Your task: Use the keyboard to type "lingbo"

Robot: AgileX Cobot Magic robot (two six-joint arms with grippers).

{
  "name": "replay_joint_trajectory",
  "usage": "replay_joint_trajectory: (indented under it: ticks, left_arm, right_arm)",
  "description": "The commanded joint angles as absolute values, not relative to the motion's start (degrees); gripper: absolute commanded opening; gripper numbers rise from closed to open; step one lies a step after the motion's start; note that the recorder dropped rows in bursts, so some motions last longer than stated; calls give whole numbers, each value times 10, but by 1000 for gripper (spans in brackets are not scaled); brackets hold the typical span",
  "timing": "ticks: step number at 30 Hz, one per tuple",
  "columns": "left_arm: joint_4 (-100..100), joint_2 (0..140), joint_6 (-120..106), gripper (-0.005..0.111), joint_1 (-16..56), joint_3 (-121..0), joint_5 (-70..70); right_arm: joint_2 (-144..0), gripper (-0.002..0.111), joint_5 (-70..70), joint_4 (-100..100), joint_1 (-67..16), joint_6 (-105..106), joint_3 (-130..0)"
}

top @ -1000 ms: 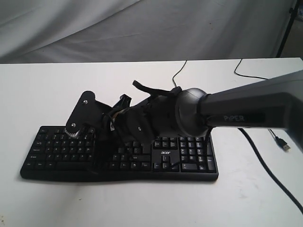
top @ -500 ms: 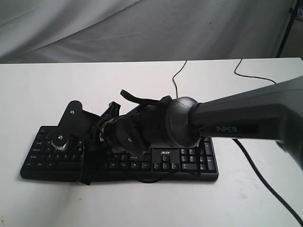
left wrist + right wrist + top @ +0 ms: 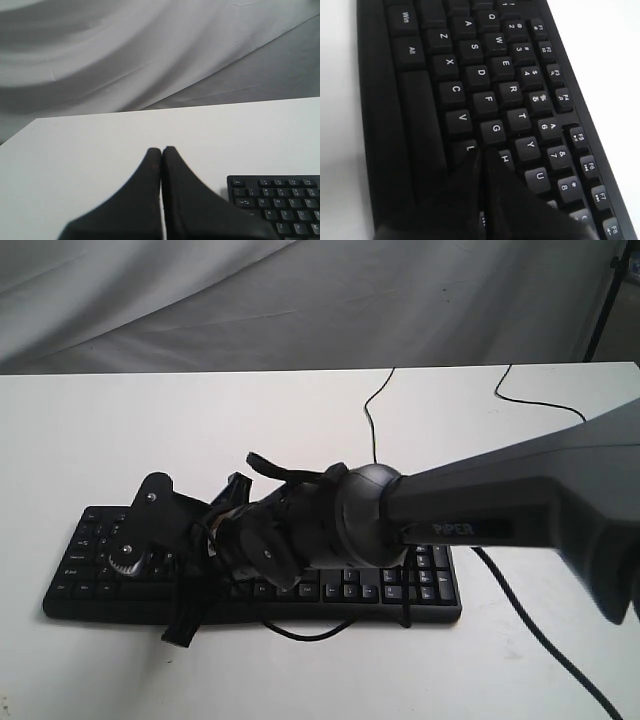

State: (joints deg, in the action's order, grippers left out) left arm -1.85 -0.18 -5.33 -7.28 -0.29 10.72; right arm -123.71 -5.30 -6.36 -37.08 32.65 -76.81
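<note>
The black keyboard (image 3: 420, 585) lies lengthwise on the white table, its middle hidden by my right arm. That arm reaches in from the right, and the right gripper (image 3: 183, 620) hangs low over the left half of the keys. In the right wrist view its fingers are pressed together, and the shut right gripper (image 3: 481, 151) points between the G, H and B keys (image 3: 495, 129). I cannot tell whether it touches a key. The left gripper (image 3: 161, 149) is shut on nothing above bare table, beside the keyboard's Esc corner (image 3: 272, 200). It does not show in the exterior view.
A thin black cable (image 3: 372, 415) runs from behind the keyboard to the table's far edge. A thicker cable (image 3: 545, 640) trails across the table at the right. Grey cloth hangs behind the table (image 3: 100, 440). A black stand leg (image 3: 605, 300) rises at the far right.
My right arm has moved left and lower along the keyboard. The gripper has tipped down toward the keys, and the arm now hides the acer logo.
</note>
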Motion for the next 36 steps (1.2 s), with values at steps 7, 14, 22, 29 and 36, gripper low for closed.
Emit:
replay_joint_trajectory:
  ticks: [7, 14, 22, 29, 36]
  left_arm:
    - [-18, 0, -52, 1, -71, 0, 105]
    - [-18, 0, -52, 1, -71, 0, 105]
    - [-18, 0, -52, 1, -71, 0, 105]
    - [-18, 0, -52, 1, -71, 0, 105]
    - [-18, 0, -52, 1, -71, 0, 105]
  right_arm:
    - [-1237, 0, -45, -75, -372, 325, -768]
    - [-1252, 0, -45, -80, -372, 325, -768]
    - [-1256, 0, -48, -83, -372, 325, -768]
    - [-1238, 0, -52, -83, -372, 330, -768]
    - [-1229, 0, -52, -81, -372, 330, -768]
